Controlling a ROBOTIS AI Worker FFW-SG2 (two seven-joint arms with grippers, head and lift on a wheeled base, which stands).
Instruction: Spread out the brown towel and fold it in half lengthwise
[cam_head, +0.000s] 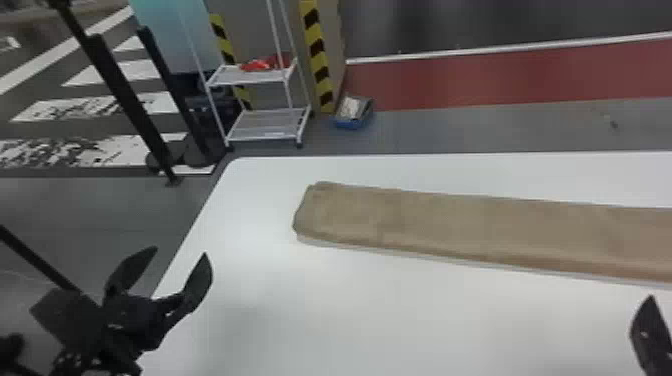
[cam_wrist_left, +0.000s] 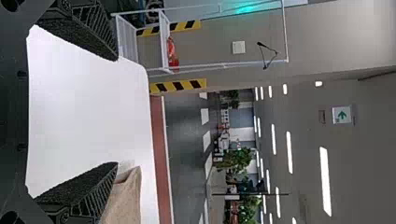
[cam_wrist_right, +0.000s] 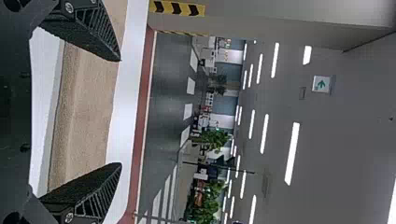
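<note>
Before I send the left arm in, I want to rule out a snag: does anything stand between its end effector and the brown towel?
Nothing visible does. The left end effector is open by the left edge of the white table; from there to the brown towel, only tabletop shows.

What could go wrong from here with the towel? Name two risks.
The brown towel lies as a flat, folded strip, so a grip might pinch only the top layer and drag the fold askew. The open left gripper is near the left edge of the table and could bump it if lowered.
</note>
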